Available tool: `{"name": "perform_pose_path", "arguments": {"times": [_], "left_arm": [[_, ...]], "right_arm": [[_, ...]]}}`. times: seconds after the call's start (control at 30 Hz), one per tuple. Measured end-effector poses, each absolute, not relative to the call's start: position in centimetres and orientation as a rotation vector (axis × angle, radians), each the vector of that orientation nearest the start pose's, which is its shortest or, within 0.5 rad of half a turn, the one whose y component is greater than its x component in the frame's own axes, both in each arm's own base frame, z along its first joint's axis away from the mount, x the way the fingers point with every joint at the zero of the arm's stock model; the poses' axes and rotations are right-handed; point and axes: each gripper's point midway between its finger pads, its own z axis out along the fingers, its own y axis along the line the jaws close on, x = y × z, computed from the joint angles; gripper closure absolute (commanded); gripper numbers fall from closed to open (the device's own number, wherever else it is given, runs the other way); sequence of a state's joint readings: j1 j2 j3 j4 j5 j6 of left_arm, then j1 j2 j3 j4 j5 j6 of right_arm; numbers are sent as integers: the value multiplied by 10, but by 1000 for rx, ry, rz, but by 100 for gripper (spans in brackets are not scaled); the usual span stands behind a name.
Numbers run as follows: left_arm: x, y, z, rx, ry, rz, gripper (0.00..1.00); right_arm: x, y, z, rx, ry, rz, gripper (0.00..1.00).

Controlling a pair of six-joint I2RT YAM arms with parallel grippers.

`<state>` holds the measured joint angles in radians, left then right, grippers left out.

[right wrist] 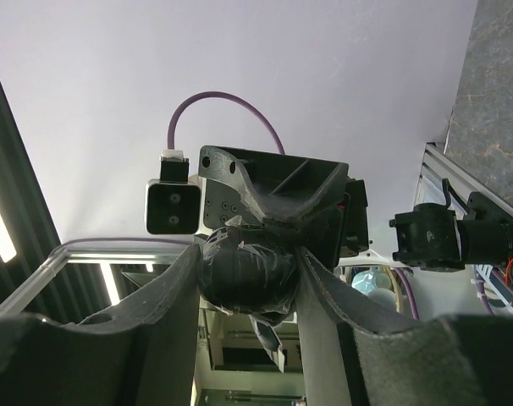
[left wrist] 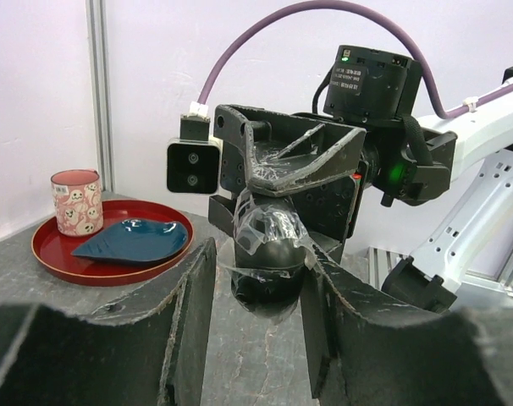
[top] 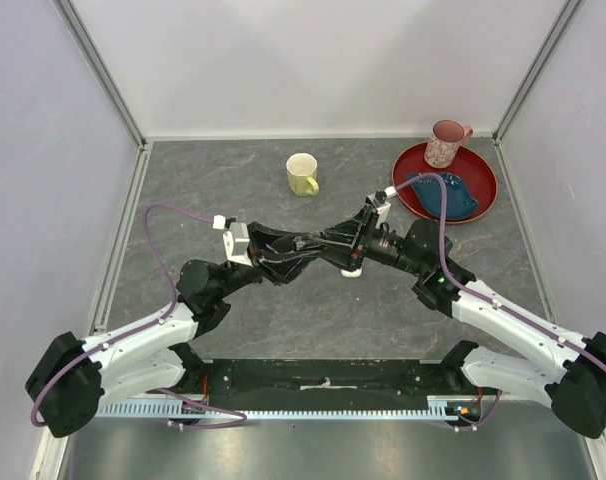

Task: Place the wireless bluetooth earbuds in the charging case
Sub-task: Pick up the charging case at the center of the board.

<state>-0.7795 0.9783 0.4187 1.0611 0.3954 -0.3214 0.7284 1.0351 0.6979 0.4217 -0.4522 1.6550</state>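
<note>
From the top camera, your two arms meet nose to nose over the middle of the desk (top: 283,320), left tool (top: 313,250) and right tool (top: 345,243) crossed so tightly that whatever sits between them is hidden. A small white thing (top: 353,272) lies on the desk just under them, too small to name. Well behind stand the yellow mug (top: 302,174) and, further right, the red plate (top: 478,170) carrying a pink cup (top: 445,143) and a blue dish (top: 445,196). Now the left wrist camera: a dark rounded lump wrapped in crinkled clear film, by its look the charging case (left wrist: 269,245), hangs off the desk between your left fingers (left wrist: 193,321). They stand narrow and hug the film on both sides, but you cannot tell from here whether they truly clamp it. The right tool faces you, rolled on its side, one finger above the case. Over to the right wrist camera: the same wrapped case fills the gap between the right fingers (right wrist: 176,321), which press on both its flanks, so the right tool holds it, with the left tool facing in from the far side.
</note>
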Motion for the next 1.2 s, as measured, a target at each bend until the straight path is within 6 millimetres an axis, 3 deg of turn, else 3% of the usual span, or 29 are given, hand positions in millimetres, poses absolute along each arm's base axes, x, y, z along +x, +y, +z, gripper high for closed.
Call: {"name": "perform_pose_path", "arguments": {"times": [0.27,0.8,0.87,1.0,1.13,1.2], "left_arm": [[182,-295,326,631,1017,-1194,54],[181,-298,324,635,1021,-1204,93],[181,-298,323,635,1023,-1204,98],[182,-299,323,636,1026,-1204,98],[181,-300,320,641,1035,-1208,98],[181,-300,320,641,1036,-1208,98]], "right_arm": [[185,319,338,425,1930,2120,80],[186,318,335,439,1926,2128,76],[186,318,335,441,1926,2129,64],[186,317,334,445,1923,2129,51],[186,316,333,445,1920,2122,27],[186,316,331,436,1923,2109,20]]}}
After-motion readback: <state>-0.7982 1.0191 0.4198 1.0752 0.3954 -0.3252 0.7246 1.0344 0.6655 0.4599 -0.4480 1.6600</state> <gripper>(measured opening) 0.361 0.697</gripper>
